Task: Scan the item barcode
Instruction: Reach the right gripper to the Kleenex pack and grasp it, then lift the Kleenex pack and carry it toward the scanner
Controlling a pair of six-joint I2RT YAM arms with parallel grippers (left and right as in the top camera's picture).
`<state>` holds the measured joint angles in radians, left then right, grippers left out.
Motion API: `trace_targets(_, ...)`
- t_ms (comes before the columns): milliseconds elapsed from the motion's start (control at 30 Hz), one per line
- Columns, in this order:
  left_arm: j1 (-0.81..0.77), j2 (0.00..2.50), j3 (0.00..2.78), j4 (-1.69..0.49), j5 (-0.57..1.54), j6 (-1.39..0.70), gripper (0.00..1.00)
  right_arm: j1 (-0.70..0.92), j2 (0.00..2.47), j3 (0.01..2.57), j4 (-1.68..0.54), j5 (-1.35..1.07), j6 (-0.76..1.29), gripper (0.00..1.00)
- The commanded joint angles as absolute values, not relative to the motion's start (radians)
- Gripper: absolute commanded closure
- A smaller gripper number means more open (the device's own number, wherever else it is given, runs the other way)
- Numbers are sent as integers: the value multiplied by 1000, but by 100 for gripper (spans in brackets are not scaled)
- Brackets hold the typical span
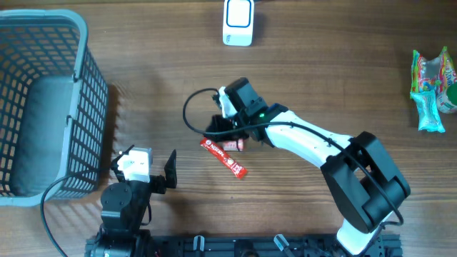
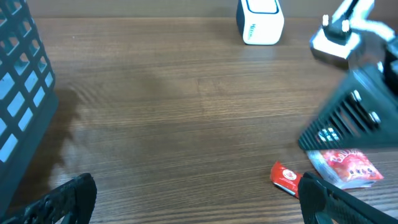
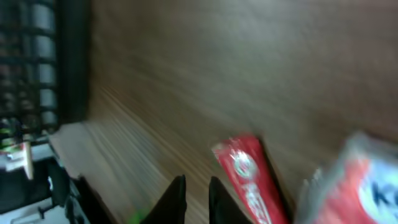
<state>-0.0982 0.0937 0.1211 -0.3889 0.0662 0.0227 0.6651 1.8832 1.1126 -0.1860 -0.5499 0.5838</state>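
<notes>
Left gripper (image 2: 196,208): ribbed black jaws spread wide, empty, over the wood-grain table (image 2: 155,112). Ahead and to their right, the right gripper (image 3: 196,190) has its jaws almost together on nothing. A slim glossy red wrapper (image 3: 249,177) lies flat just beside them. A boxy white scanner (image 1: 238,21) stands far beyond.

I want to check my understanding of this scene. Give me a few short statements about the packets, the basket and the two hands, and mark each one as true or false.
1. The red stick packet lies on the table, outside the basket. True.
2. The right hand grips the red stick packet. False: its fingers stand close together with nothing between them, and the packet lies beside them.
3. The left hand is open and holds nothing. True.
4. The colourful snack bag lies inside the basket. False: it lies on the table near the right edge, far from the basket.
</notes>
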Motion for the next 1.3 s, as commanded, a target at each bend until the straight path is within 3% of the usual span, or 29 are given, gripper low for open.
trace_targets(0,-101,89,116,-383,74,14,0,662,1878,1143,-138,-572,591,85)
trace_targets(67,-101,89,116,-383,74,14,0,661,1878,1176,-212,-487,539,96)
trace_targets(200,-101,89,116,-383,74,14,0,618,1877,1228,-393,-21,494,96)
trace_targets(367,-101,89,116,-383,74,14,0,548,1877,1227,-560,116,548,96)
trace_targets(600,-101,89,116,-383,74,14,0,559,1878,1165,-609,-188,583,96)
trace_targets(733,-101,89,116,-383,74,14,0,616,1878,1150,-680,-193,708,96)
trace_targets(933,-101,89,116,-383,74,14,0,702,1878,1150,-568,-433,748,96)
trace_targets(1100,-101,89,116,-383,74,14,0,703,1877,1176,-347,-572,765,96)
trace_targets(1133,-101,89,116,-383,74,14,0,703,1876,1199,-363,-571,751,89)
trace_targets(1167,-101,89,116,-383,74,14,0,703,1871,1217,-376,-570,716,75)
trace_targets(1233,-101,89,116,-383,74,14,0,700,1868,1259,-423,-568,554,4)
trace_targets(1267,-101,89,116,-383,74,14,0,692,1868,1272,-454,-549,478,1)
